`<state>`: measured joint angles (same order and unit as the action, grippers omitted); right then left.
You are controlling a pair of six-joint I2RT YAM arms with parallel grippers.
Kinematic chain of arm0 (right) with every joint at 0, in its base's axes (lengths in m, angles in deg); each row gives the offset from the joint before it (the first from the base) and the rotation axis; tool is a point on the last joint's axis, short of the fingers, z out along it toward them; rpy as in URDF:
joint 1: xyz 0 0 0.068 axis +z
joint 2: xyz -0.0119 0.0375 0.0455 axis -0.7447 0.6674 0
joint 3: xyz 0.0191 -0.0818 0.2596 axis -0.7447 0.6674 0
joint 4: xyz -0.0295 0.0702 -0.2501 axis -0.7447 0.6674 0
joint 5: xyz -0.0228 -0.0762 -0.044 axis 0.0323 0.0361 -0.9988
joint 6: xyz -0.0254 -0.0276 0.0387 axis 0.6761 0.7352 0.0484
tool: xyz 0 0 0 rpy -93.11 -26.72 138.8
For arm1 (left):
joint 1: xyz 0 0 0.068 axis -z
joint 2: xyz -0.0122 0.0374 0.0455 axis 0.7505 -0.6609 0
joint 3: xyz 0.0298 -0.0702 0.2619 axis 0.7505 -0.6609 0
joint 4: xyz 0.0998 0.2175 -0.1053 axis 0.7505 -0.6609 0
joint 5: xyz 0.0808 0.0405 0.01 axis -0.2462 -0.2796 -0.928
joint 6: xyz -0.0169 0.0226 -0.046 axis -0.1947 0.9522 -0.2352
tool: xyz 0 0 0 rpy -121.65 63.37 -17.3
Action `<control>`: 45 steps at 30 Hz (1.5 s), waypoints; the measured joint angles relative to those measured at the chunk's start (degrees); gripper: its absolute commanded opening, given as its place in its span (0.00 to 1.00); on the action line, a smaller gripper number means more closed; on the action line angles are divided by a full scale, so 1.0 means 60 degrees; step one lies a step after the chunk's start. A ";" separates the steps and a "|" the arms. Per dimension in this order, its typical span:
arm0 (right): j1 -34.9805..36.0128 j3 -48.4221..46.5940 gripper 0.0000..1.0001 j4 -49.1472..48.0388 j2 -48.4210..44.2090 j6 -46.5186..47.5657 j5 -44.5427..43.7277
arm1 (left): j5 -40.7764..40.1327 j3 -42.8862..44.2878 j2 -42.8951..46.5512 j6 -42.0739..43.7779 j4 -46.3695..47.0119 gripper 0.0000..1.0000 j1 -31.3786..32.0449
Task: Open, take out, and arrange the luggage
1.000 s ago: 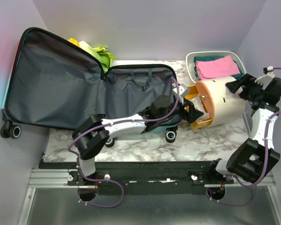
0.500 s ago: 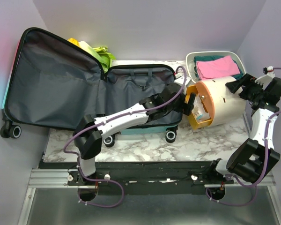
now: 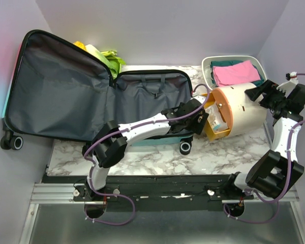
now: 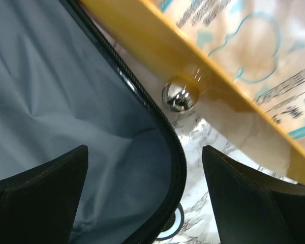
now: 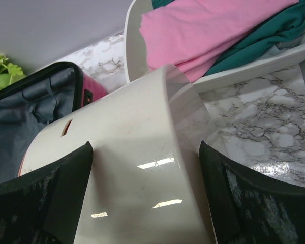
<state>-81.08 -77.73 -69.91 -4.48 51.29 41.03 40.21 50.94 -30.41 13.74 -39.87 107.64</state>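
Left claw (image 3: 200, 123) hung open and empty at the 3 o'clock rim of the luggage (image 3: 142, 99), beside the white drum (image 3: 241, 109). Right claw (image 3: 259, 94) sat open, straddling that drum. Luggage lay unzipped, centre-left. I judged we were mid-unpacking; next needs a firm grip on the drum.

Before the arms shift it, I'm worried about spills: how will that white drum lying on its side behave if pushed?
The white drum lies on its curved side, so a nudge would probably roll it. Its glossy wall looks slippery. Packets at its open mouth could slide out.
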 measured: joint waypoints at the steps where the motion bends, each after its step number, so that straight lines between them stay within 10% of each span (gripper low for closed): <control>1: 0.0000 0.0000 0.91 0.0000 0.0000 0.0004 0.0000 | 0.0076 -0.0240 0.0026 -0.0015 0.0113 0.99 0.0000; 27: 0.0000 0.0000 0.91 -0.0011 0.0000 0.0004 0.0004 | 0.0834 -0.0069 0.0321 0.0386 0.2204 0.97 0.0000; 36: 0.0000 0.0000 0.91 -0.0011 0.0000 0.0004 0.0004 | 0.1585 0.1071 -0.0029 0.1064 0.2987 0.46 0.0000; 45: 0.0000 0.0000 0.91 -0.0025 0.0018 0.0000 0.0015 | 0.1912 0.1971 -0.1111 0.1228 0.2586 0.37 -0.0004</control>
<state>-81.08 -77.73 -70.07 -4.37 51.29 41.12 51.69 62.76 -37.08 21.11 -24.35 107.61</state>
